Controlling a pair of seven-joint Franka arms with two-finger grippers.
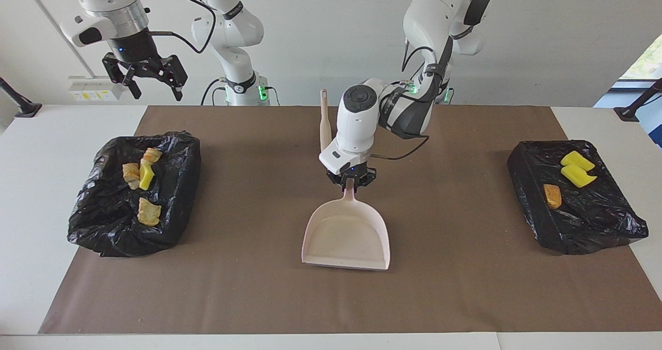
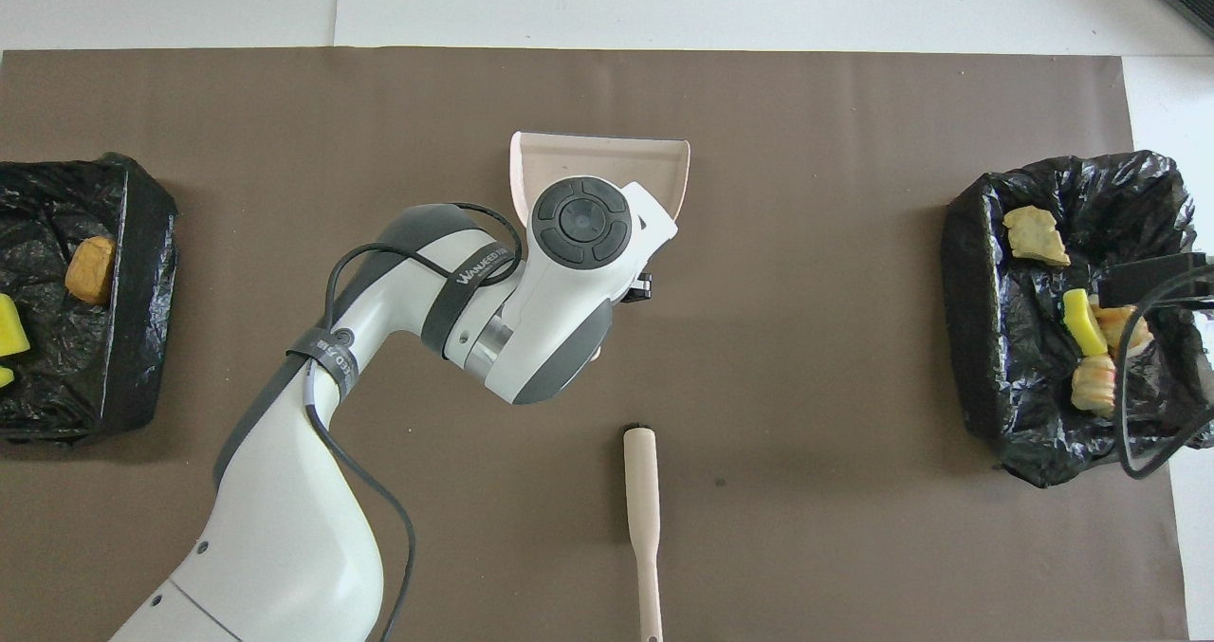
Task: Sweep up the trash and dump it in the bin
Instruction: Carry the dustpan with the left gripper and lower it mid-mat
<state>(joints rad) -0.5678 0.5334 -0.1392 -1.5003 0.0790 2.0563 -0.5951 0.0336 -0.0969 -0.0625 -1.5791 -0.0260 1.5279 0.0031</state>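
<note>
A pinkish dustpan (image 1: 346, 233) (image 2: 607, 163) is held above mid-mat with nothing in its pan. My left gripper (image 1: 350, 180) is shut on its handle; in the overhead view the wrist hides the grip. Several trash pieces, among them a yellow one (image 1: 147, 176) (image 2: 1081, 321) and tan lumps (image 1: 148, 211) (image 2: 1036, 234), lie in the black-bagged bin (image 1: 103, 236) (image 2: 986, 357) at the right arm's end. The bin (image 1: 595, 231) (image 2: 142, 291) at the left arm's end holds two yellow pieces (image 1: 577, 176) and an orange lump (image 1: 552, 195) (image 2: 92, 267). My right gripper (image 1: 145, 76) hangs open, high over its bin.
The beige-handled brush (image 1: 324, 122) (image 2: 643, 519) lies on the brown mat (image 1: 465, 288) (image 2: 854, 149), nearer to the robots than the dustpan. The left arm's cable loops beside the wrist.
</note>
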